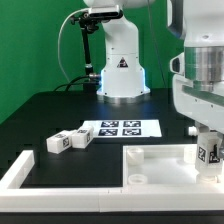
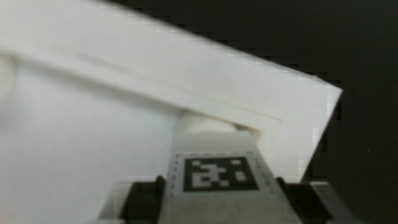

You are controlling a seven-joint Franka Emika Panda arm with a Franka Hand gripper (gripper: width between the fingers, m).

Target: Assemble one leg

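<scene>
White leg (image 2: 215, 162) stands gripped in the hand (image 2: 217, 197), over the panel (image 2: 89, 130).

I get bright, even light in the exterior view; the wrist view is soft, the leg (image 2: 217, 172) blurred, the panel (image 2: 89, 130) perhaps overexposed.

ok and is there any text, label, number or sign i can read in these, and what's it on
No words, brands or numbers can be read.
Triangular sign on the robot base: too small to read.
Black-and-white square tags on the marker board, the loose legs and the leg held in the gripper: patterns, no text.
</scene>
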